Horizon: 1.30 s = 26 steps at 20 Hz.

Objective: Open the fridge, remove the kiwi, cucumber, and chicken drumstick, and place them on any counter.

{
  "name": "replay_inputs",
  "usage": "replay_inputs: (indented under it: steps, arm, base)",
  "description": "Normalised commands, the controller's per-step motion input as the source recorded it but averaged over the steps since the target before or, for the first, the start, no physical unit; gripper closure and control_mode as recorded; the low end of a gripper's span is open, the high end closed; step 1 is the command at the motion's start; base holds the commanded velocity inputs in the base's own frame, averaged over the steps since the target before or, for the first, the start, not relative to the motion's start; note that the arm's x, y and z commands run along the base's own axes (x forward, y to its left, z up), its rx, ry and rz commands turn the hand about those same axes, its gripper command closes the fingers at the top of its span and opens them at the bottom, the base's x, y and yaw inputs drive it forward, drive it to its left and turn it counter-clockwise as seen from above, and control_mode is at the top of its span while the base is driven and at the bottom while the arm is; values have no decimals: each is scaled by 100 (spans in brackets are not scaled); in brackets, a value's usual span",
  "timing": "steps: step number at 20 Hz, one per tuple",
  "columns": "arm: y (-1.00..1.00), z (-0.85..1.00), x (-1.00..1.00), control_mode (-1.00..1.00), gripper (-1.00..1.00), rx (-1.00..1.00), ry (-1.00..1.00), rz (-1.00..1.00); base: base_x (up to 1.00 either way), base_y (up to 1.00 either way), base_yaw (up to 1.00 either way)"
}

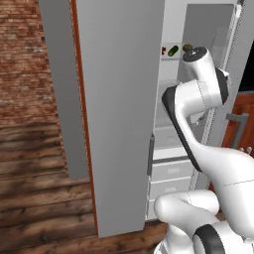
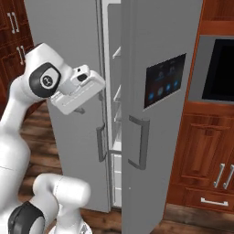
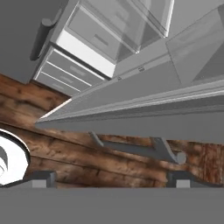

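The tool (image 3: 111,178) stands with its jaws spread wide and nothing between them; in the hand view its two dark fingertips (image 3: 43,178) sit far apart, over the brown plank floor (image 3: 87,157) and the edge of a grey door. In the right base view the tool's white body hangs just in front of the gap between the doors, at about the height of the dark display panel (image 2: 165,80).

The tall light-grey fridge (image 2: 160,41) has its right door, with its bar handle, swung out toward the robot, and the left door is shut. Inside are a white interior, clear glass shelves and pale drawers (image 3: 83,48) lower down.

On an upper shelf in the left base view lies the slender dark green cucumber (image 1: 172,50), with a small reddish piece (image 1: 163,49) just left of it (probably the chicken drumstick, too small to tell) and a small olive-brown kiwi (image 1: 187,47) to its right, beside the arm.

Reddish-brown wooden cabinets (image 2: 205,151) stand right of the fridge.
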Motion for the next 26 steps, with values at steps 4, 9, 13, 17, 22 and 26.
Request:
replay_inputs:
  steps: [4, 9, 13, 17, 22, 26]
  arm:
    - [36, 0, 77, -100, -100, 0, 0, -4]
    - [42, 0, 82, -100, -100, 0, 0, -8]
    - [1, 0, 90, -100, -100, 0, 0, -13]
    - [0, -2, 100, -100, -100, 0, -5, -7]
    - [-11, -24, 72, -100, -100, -1, -15, -9]
    - [-28, -37, 30, -100, -100, 0, -26, -5]
  base:
    - [0, 0, 0]
    - [0, 0, 0]
    - [0, 0, 0]
    - [0, 0, 0]
    - [0, 0, 0]
    - [0, 0, 0]
